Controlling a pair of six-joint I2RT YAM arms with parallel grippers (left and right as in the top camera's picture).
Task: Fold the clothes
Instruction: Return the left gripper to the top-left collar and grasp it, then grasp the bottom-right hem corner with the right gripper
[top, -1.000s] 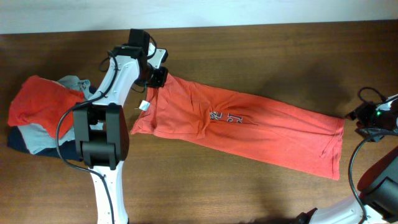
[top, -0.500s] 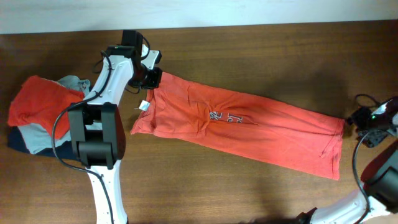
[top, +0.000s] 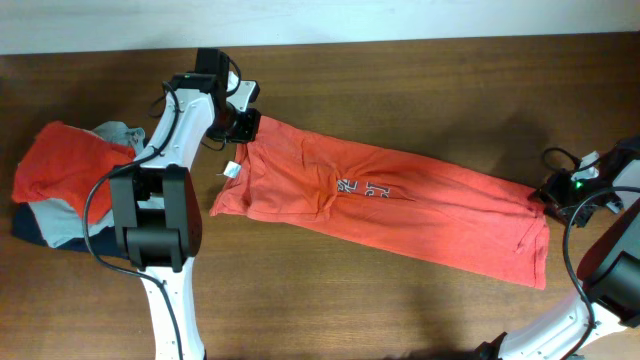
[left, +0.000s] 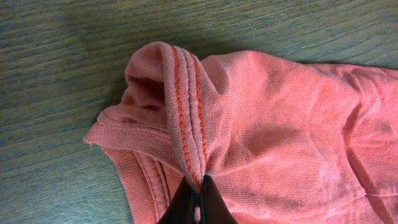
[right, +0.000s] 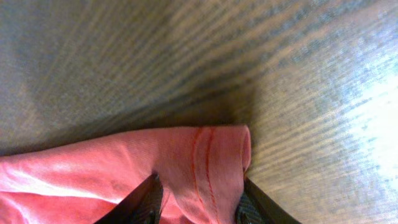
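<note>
- T-shirt (top: 390, 205): orange-red, lies stretched in a long band slanting from upper left to lower right across the wooden table (top: 400, 80), white neck tag (top: 231, 170) showing at its left end.
- Left gripper (left: 199, 202): pinched tight on a stitched fold of the shirt's upper-left end.
- Right gripper (right: 199, 199): jaws apart, astride the hem corner at far right.
- Pile of clothes (top: 65, 190): orange-red, grey-blue and navy, at far left; the left arm (top: 160, 210) overlaps its right edge.
</note>
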